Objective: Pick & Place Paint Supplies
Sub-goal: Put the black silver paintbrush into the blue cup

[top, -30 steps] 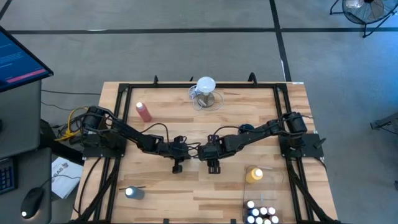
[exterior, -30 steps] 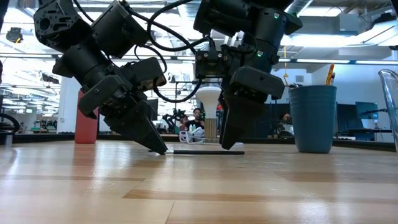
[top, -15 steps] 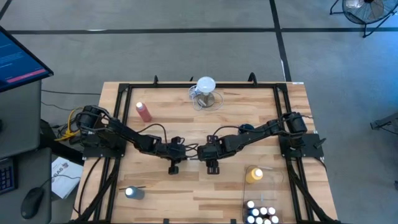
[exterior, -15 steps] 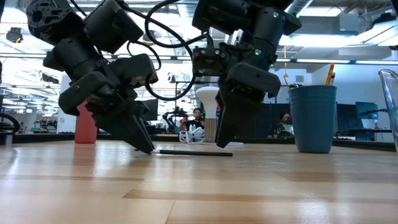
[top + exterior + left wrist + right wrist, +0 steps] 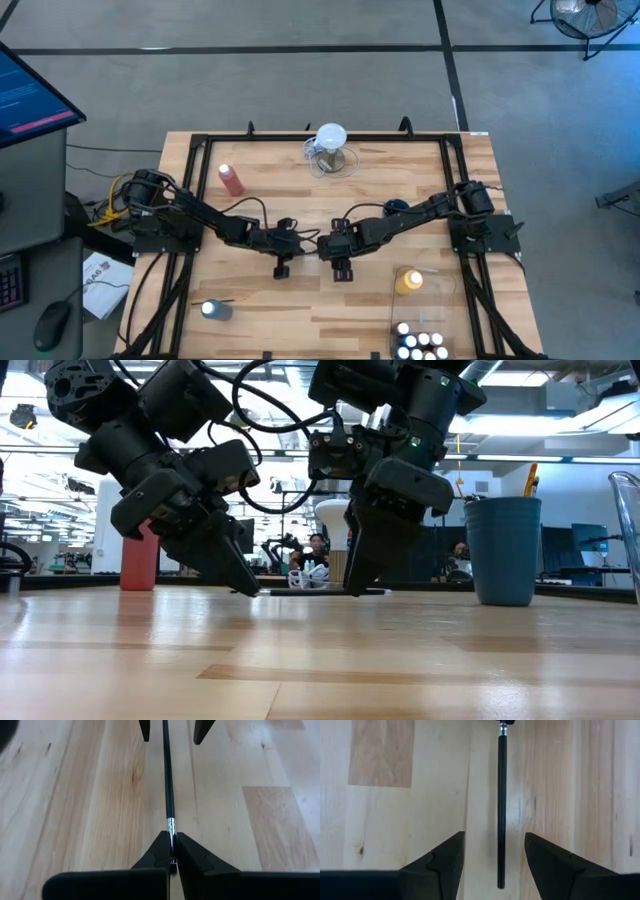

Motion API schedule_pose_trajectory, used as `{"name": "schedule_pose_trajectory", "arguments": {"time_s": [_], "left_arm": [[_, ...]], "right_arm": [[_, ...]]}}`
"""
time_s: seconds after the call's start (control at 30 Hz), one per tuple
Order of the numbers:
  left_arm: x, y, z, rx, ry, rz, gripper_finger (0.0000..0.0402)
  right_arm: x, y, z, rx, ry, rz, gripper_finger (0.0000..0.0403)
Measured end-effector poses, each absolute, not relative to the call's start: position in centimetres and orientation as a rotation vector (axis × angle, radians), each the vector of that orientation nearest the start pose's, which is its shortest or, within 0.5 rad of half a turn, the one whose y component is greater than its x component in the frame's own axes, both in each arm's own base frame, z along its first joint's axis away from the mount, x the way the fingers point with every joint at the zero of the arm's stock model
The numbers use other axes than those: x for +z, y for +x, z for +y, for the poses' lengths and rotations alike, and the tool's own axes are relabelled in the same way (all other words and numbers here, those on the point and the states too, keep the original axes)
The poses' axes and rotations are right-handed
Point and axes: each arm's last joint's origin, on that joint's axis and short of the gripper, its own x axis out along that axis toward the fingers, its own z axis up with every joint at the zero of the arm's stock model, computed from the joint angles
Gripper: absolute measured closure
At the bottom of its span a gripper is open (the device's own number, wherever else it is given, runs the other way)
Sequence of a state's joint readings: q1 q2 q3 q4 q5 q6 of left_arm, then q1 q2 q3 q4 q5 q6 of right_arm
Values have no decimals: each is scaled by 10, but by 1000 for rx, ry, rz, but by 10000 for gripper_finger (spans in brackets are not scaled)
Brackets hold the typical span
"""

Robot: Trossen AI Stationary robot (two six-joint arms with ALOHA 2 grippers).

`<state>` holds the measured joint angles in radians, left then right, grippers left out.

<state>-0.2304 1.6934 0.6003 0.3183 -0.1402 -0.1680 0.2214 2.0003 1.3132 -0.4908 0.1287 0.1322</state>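
Left gripper [image 5: 171,851] pressed together on the metal-ring end of a thin dark paintbrush [image 5: 166,775], near the middle of the table [image 5: 300,315]. Holding it flat and level, just off the wood, with the long handle sticking straight out ahead. Probably held that way so the other arm can take it.

Right gripper [image 5: 494,851] spread wide, one finger [image 5: 445,856] on each side of the free end of the handle, not touching it. Looks like getting ready to pinch, so a pass from one arm to the other.

Compared with a moment ago: brush lying on the wood then, now lifted a little. Left gripper slid a bit toward the left side of the table, then back a touch and up. Right gripper about as wide as before, now right over the handle tip.

Well away from both grippers: yellow bottle [image 5: 408,281] and small white-capped bottles [image 5: 420,344] on the right gripper's side, pink-red bottle [image 5: 231,179] behind the left gripper.
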Motion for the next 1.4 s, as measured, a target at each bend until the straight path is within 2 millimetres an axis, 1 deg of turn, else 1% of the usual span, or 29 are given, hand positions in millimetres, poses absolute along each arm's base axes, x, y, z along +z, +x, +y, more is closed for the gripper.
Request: {"name": "schedule_pose_trajectory", "arguments": {"time_s": [0.33,0.43,0.5,0.53,0.63,0.67,0.87,1.0,1.07,1.13,1.23,1.33,1.4], "left_arm": [[111,282,-67,-43,-11,734,401],[111,282,-67,-44,-12,730,401],[111,282,-67,-46,-13,730,401],[111,282,-67,-44,-13,730,401],[112,282,-67,-32,-9,724,401],[112,282,-67,-29,-8,722,401],[113,283,-67,-26,-8,715,399],[118,282,-66,-10,-3,703,382],[127,280,-65,11,0,676,366],[140,278,-63,56,12,630,346],[167,271,-59,121,35,535,313],[195,258,-55,131,46,425,286],[212,245,-51,130,29,347,273]], "right_arm": [[139,383,80,-1,-87,1164,214],[139,385,76,-11,-78,1152,225],[139,386,74,-27,-58,1146,252],[139,386,74,-29,-54,1148,274],[139,384,74,-16,-71,1163,369],[139,384,74,-9,-76,1166,383],[139,383,73,-25,-58,1182,394],[145,385,74,-40,-53,1188,397],[148,387,76,-52,-64,1172,398],[150,388,77,-74,-79,1163,398],[153,389,78,-118,-99,1156,398],[154,388,78,-141,-106,1158,398],[153,388,78,-144,-109,1161,398]]}}
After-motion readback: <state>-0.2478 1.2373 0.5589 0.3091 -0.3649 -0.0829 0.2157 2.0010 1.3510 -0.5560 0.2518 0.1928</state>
